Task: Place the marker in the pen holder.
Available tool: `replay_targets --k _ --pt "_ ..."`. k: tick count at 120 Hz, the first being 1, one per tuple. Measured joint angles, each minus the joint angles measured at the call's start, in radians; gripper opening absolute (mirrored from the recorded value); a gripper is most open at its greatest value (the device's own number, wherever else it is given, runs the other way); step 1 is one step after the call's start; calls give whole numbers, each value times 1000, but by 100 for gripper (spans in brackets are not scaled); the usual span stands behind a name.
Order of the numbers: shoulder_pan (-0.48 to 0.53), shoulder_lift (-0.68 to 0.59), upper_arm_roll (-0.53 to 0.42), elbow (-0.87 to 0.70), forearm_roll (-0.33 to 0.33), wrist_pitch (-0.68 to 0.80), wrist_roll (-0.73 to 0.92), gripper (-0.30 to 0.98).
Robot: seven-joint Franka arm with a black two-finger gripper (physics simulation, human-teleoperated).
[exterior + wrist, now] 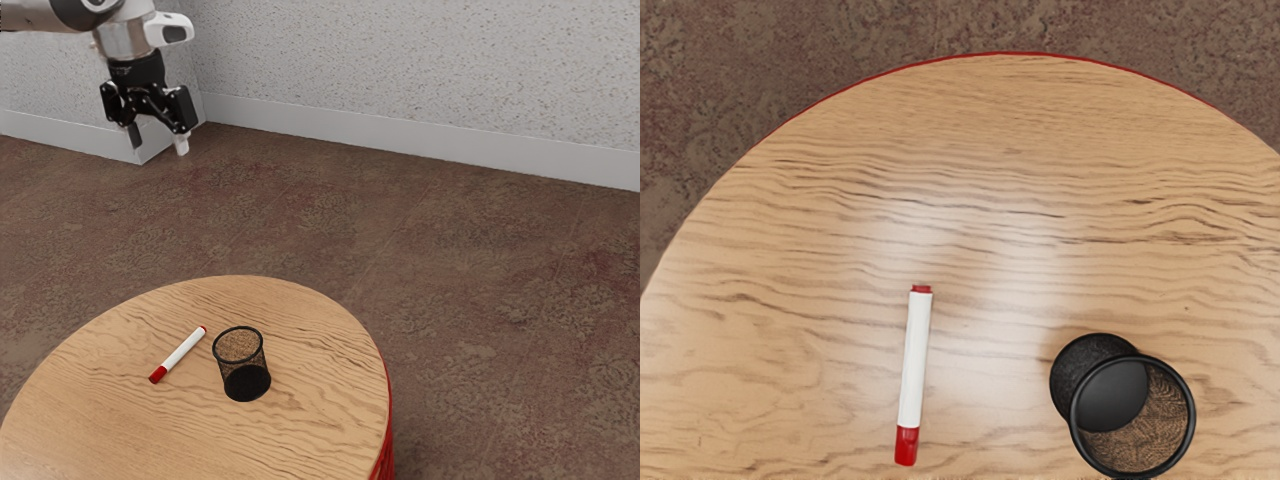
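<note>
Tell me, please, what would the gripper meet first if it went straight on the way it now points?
Probably the round wooden table, as the gripper points downward; depth is unclear, though, so the marker might lie in its line.

An indoor room (its exact use unclear); speckled wall (420, 70); pale baseboard (420, 141); mottled floor (490, 290); round wooden table (320, 430).
</note>
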Motion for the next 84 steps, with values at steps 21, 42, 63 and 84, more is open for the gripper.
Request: replay_targets --k 21,42,63,84 --pt "2 8 0 2 3 -8 -3 69" --pt "3 26 27 -25 16 4 -5 69" --pt "4 -47 44 -310 34 144 -4 69" --pt "18 -51 51 -485 49 301 -5 69"
